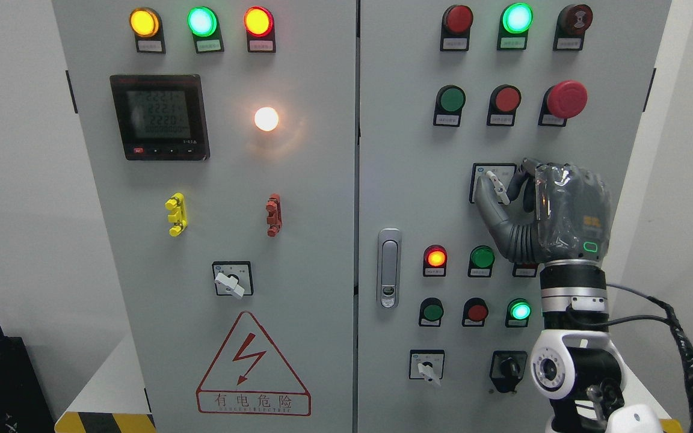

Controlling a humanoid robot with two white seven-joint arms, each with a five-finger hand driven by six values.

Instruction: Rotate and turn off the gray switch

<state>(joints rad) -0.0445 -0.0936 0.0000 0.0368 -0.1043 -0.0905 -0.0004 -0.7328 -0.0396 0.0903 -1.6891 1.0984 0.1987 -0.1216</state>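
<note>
The gray switch (495,184) is a pale rotary handle on a black-framed plate, on the right cabinet door at mid height. Its handle points up and to the left. My right hand (505,185) comes up from the lower right on a white and black wrist. Its thumb (489,207) lies under the handle and a finger (520,175) curls over from the upper right, so the hand is shut on the handle. The palm hides the plate's right part. My left hand does not show.
Lamps and push buttons surround the switch, with a red mushroom stop button (566,98) above and lit lamps (435,258) below. A door latch (388,267) sits to the left. Similar rotary switches (230,280), (428,367) and a black knob (508,367) lie lower down.
</note>
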